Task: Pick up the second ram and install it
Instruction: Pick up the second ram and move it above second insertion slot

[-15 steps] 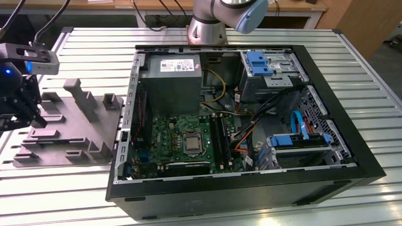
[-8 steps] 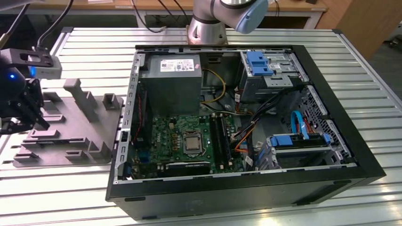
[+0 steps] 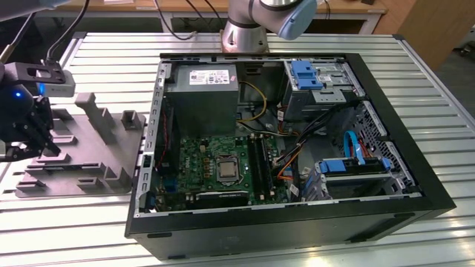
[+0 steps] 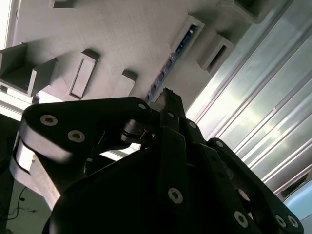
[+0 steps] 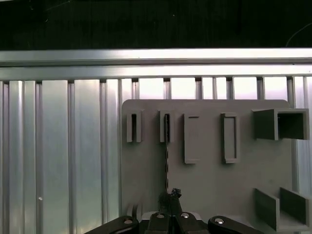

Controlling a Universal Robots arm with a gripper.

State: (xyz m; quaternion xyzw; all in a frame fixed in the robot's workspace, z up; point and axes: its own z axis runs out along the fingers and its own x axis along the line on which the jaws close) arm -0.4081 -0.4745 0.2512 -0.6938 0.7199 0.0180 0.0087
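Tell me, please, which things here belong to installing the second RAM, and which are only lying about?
Belong to the job:
claw
RAM stick, standing in the grey holder
motherboard memory slots
open computer case

Only lying about:
power supply
blue drive bracket
blue cable
slatted table

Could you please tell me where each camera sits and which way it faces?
Exterior view: mounted high, looks down on the open computer case, grey fixture and table; arm and gripper show.
First wrist view: on the wrist, looks straight down onto the fixture; gripper shows.
Second wrist view: on the wrist, looks slantwise along the gripper at the fixture.
Shared: gripper and fixture.
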